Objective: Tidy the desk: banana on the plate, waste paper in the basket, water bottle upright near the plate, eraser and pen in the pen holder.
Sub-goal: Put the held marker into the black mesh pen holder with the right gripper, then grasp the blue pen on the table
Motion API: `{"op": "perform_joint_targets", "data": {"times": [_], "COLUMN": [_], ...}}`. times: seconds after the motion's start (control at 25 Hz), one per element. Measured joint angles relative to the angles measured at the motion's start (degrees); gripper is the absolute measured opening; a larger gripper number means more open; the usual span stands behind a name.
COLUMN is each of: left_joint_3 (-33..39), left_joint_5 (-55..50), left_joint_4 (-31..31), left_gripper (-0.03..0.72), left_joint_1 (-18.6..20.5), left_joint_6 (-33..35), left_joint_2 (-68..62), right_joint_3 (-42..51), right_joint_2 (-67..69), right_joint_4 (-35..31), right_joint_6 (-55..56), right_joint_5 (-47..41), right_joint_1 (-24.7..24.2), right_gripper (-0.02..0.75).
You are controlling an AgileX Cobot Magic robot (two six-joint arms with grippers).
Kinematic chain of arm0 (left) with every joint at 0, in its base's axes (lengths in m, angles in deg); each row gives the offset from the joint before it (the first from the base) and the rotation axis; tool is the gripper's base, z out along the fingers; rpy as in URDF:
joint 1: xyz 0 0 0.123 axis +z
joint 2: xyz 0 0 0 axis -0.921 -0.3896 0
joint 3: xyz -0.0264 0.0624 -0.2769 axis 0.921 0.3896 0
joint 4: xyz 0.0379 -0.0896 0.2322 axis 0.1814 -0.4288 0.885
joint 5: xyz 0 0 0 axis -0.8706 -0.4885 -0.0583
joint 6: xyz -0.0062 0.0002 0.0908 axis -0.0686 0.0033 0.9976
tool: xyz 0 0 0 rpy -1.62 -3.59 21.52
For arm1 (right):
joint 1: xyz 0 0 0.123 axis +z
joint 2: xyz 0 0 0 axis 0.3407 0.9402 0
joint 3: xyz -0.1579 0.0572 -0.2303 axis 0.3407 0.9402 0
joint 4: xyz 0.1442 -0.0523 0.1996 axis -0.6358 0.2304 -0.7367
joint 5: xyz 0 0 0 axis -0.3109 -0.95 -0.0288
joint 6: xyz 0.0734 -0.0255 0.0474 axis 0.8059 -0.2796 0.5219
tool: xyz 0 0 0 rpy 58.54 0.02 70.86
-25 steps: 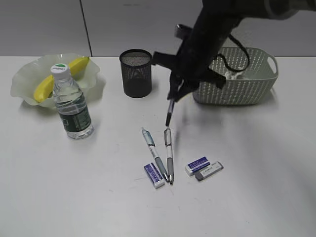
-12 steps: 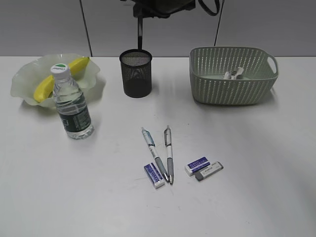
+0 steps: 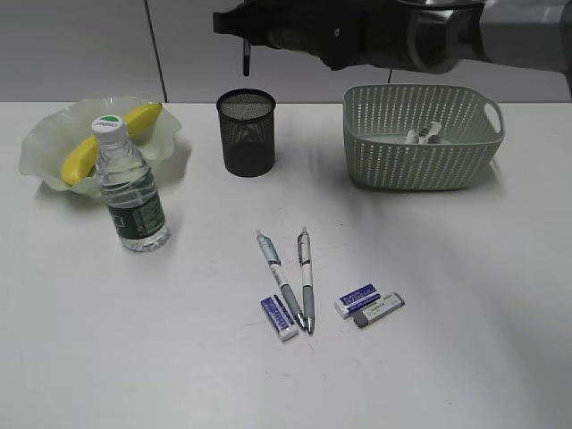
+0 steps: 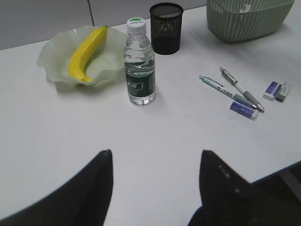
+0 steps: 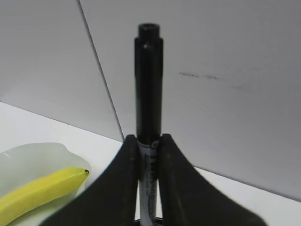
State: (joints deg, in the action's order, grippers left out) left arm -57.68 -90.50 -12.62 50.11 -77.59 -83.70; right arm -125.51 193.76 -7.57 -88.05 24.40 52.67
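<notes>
So the right gripper (image 5: pixel 148 155) was clamped on a black pen (image 5: pixel 148 89), holding it upright right above the pen holder (image 3: pixel 246 131). Left gripper (image 4: pixel 155 165) just sat open over the desk (image 3: pixel 447 357), nothing in it. Banana (image 3: pixel 107 138) was on the plate (image 3: pixel 36 147).

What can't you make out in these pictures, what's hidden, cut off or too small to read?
- Black pen: its lower end is cut off by the right wrist view's bottom edge, between the right gripper fingers.
- Pen holder: inside hidden by its mesh wall, exterior view.
- Basket: white scraps inside partly hidden by its front wall.
- Erasers: print too small.
</notes>
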Motion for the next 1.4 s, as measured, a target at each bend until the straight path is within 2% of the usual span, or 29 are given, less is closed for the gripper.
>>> {"op": "perform_joint_targets", "data": {"times": [0.52, 0.6, 0.76, 0.84, 1.08, 1.4], "left_joint_3": [0.0, 0.0, 0.0, 0.0, 0.0, 0.0], "left_joint_5": [0.0, 0.0, 0.0, 0.0, 0.0, 0.0], "left_joint_4": [0.0, 0.0, 0.0, 0.0, 0.0, 0.0], "left_gripper": [0.435, 0.435, 0.435, 0.435, 0.435, 0.435], "left_joint_1": [0.0, 0.0, 0.0, 0.0, 0.0, 0.0], "left_joint_6": [0.0, 0.0, 0.0, 0.0, 0.0, 0.0], "left_joint_2": [0.0, 0.0, 0.0, 0.0, 0.0, 0.0], "right_joint_3": [0.0, 0.0, 0.0, 0.0, 0.0, 0.0], "right_joint_2": [5.1, 5.8, 5.7, 5.1, -2.2, -15.0], "right_joint_4": [2.7, 2.7, 2.9, 2.9, 3.6, 7.8], "right_joint_6": [-5.9, -6.2, -6.3, -6.3, -6.3, -6.5], "right_joint_5": [-1.5, -1.8, -1.9, -2.8, -17.1, -47.9], "right_joint_1": [0.0, 0.0, 0.0, 0.0, 0.0, 0.0], "right_gripper": [0.104, 0.149, 0.382, 0.458, 0.498, 0.498]}}
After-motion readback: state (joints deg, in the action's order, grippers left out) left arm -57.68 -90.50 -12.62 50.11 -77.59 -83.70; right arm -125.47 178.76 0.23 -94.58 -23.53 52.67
